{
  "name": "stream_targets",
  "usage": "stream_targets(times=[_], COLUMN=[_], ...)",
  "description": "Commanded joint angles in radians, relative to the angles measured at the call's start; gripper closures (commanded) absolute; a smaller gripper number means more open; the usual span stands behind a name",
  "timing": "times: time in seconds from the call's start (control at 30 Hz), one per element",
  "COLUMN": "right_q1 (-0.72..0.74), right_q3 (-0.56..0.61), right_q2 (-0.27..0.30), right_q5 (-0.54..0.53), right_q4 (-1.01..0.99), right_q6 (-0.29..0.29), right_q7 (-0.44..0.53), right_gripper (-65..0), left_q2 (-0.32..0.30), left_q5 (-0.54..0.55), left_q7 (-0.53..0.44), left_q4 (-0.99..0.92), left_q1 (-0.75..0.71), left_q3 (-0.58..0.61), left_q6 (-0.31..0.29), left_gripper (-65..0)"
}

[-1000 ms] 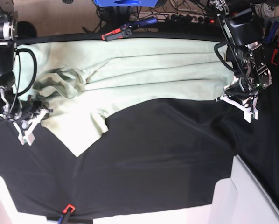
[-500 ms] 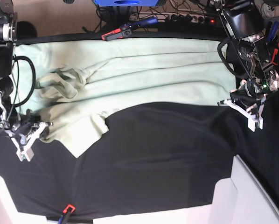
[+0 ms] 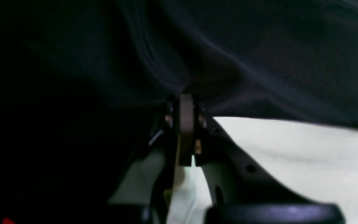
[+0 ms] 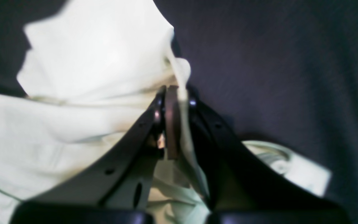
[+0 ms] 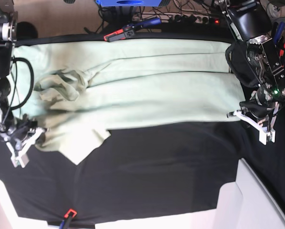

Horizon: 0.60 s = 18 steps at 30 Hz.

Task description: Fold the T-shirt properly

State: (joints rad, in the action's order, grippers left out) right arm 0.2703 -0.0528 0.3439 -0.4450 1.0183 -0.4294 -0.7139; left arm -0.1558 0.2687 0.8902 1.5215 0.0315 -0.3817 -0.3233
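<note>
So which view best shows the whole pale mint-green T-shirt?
The base view: it shows the pale mint-green T-shirt spread across the black table cloth, with collar and one sleeve. The right wrist view shows only a bunched edge pinched in the right gripper; the left wrist view shows a pale patch behind the left gripper.

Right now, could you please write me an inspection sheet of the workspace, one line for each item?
Surface: black table cloth, wrinkled, covers the table.
Job's things: T-shirt lies spread across the far half, creased, one sleeve pointing toward the camera; not folded yet.
Clutter: red-and-black clamp at the far edge; a second red clamp at the near edge.
Grippers: left gripper shut at the T-shirt's edge, whether it pinches fabric cannot be told; right gripper shut on the T-shirt.
Cables: black cable loops beside the right arm; more wires behind the table.
Surroundings: white panels at the near corners; blue object beyond the table.
</note>
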Motion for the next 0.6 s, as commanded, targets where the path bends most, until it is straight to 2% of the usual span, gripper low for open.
stream_targets(times=[0.0,0.3,0.57], right_q1=[0.028,0.028,0.028], right_q3=[-0.006,-0.008,-0.008], right_q2=[0.014,0.033,0.033], right_q5=[-0.008,-0.008,-0.008], right_q4=[0.017,0.023,0.021], right_q6=[-0.004,-0.004,-0.004], right_q7=[0.017,0.027,0.104], right_gripper=[0.0,0.0,0.0], left_q2=[-0.014,-0.014,-0.012], left_q5=[0.008,0.008,0.008], left_q7=[-0.024,-0.024,-0.027], left_q4=[0.023,0.037,0.037], left_q1=[0.025,0.064,0.097], left_q3=[-0.004,-0.004,-0.004], left_q6=[-0.003,-0.003,-0.003], left_gripper=[0.0,0.0,0.0])
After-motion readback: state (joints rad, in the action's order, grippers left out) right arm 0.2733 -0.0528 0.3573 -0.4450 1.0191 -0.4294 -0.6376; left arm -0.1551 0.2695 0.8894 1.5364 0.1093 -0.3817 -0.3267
